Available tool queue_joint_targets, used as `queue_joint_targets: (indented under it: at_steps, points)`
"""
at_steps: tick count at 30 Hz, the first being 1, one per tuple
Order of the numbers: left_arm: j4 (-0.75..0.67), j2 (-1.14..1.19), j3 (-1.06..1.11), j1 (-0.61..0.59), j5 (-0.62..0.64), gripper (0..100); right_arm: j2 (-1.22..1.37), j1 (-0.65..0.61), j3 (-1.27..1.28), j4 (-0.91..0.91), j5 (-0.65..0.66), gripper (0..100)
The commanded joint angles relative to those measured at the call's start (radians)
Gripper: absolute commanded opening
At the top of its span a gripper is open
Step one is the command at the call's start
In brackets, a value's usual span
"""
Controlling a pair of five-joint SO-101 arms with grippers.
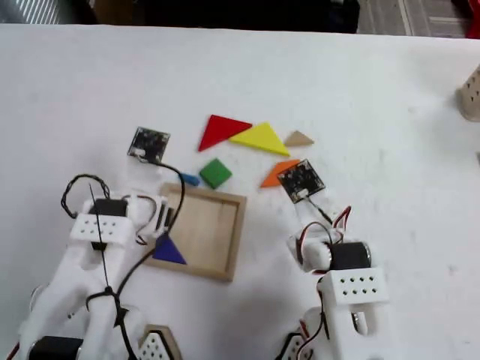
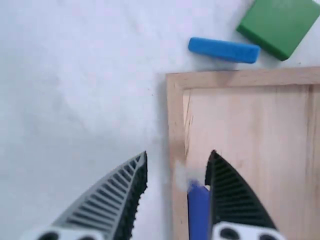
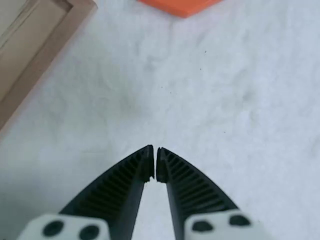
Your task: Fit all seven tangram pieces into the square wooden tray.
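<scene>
While left fingers stand apart, blue triangle lies beside one | right fingers together

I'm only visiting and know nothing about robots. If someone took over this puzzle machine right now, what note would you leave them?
Left gripper: open, straddling the wooden tray's wall, with the dark blue triangle beside its inner finger, not clamped.
Right gripper: shut, empty, over bare table near the orange piece.
Done: the dark blue triangle is inside the tray at a corner; I cannot tell if it lies flat.
Left: red triangle, yellow triangle, tan triangle, green square, light blue piece and the orange piece, all on the table beyond the tray.
</scene>
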Motion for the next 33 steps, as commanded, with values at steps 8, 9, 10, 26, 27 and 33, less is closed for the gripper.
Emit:
queue_joint_targets:
  at_steps: [8, 9, 10, 26, 27, 33]
  points:
    - [-0.020, -0.005, -0.029, -0.008, -0.003, 28, -0.010, 0.013, -0.006, -0.018, 0.009, 1.8]
    - [-0.021, -0.004, -0.029, -0.008, -0.003, 28, -0.010, 0.013, -0.006, -0.018, 0.009, 1.8]
    - [-0.025, 0.004, -0.029, -0.013, -0.003, 28, -0.010, 0.013, -0.006, -0.018, 0.009, 1.8]
    - [0.020, 0.369, -0.193, 0.005, 0.046, 16, -0.010, 0.015, -0.006, -0.019, 0.009, 1.8]
    - [0.041, 0.369, -0.192, 0.022, 0.061, 10, -0.010, 0.015, -0.006, -0.019, 0.009, 1.8]
    - [0.161, 0.369, -0.196, 0.183, 0.196, 5, -0.012, 0.015, -0.006, -0.019, 0.009, 1.8]
